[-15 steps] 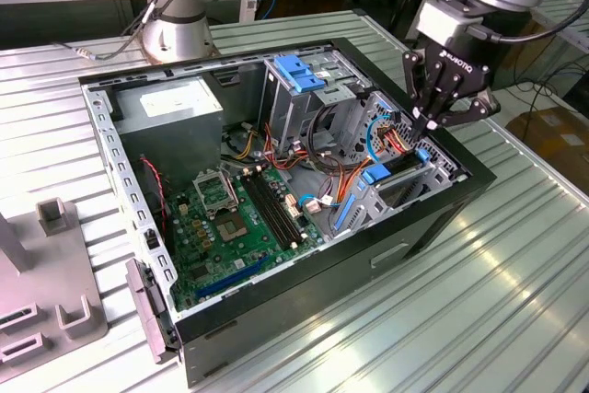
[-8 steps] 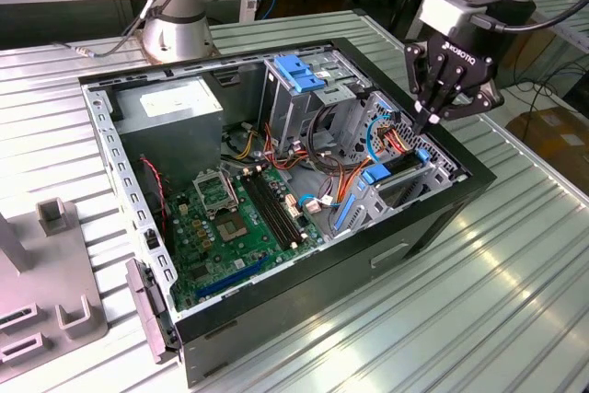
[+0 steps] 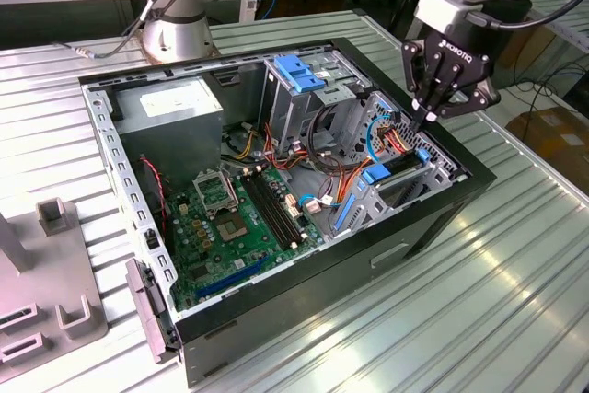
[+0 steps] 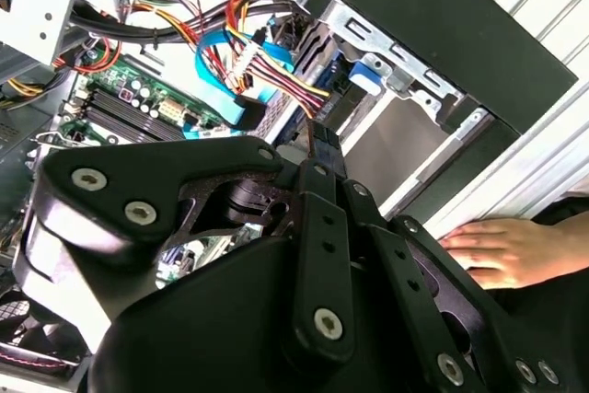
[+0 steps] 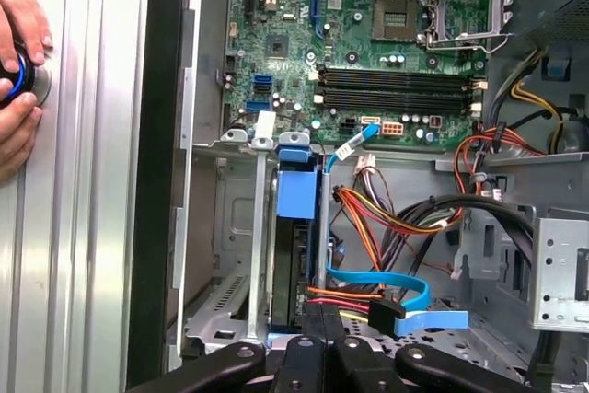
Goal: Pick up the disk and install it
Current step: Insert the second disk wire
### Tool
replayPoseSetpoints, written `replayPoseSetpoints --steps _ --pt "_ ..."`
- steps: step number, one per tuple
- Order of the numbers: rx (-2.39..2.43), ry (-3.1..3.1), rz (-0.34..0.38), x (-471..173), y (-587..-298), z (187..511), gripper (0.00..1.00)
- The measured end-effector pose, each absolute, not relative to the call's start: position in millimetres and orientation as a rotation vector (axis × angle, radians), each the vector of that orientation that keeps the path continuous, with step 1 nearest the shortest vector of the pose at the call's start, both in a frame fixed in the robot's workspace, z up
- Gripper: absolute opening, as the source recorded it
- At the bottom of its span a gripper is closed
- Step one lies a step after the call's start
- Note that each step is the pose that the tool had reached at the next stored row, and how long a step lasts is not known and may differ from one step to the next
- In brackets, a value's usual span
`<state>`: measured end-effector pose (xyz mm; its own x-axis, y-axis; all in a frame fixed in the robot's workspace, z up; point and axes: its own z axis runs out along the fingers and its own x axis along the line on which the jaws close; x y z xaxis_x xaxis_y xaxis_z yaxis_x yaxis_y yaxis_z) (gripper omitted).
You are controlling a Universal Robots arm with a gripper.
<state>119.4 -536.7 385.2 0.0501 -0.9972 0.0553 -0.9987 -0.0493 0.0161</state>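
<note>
Ribbed silver metal tabletop (image 3: 515, 273) is carrying the open black desktop computer case (image 3: 304, 319), which we are taking as our landmark. We are seeing the black two-fingered gripper (image 3: 431, 119) hanging over the case's corner nearest the exterior view's right, its fingers drawn together to a point just above the drive bay. We are finding the flat silver-grey hard disk with blue plastic carrier rails (image 5: 296, 227) standing on edge inside the case's metal drive bay, among orange, red and yellow cables, with the closed fingertips (image 5: 317, 338) meeting just above the bay; they are not pinching it. Inside the case, the green motherboard (image 3: 239, 218) is lying flat. Just outside the case wall, a person's hand (image 5: 18, 80) is resting on the tabletop.
</note>
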Motion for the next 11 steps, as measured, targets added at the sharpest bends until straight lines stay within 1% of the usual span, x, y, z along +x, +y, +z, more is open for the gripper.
replayPoseSetpoints --steps 11 --pt "2.240 -2.131 0.045 119.3 -535.3 385.2 0.11"
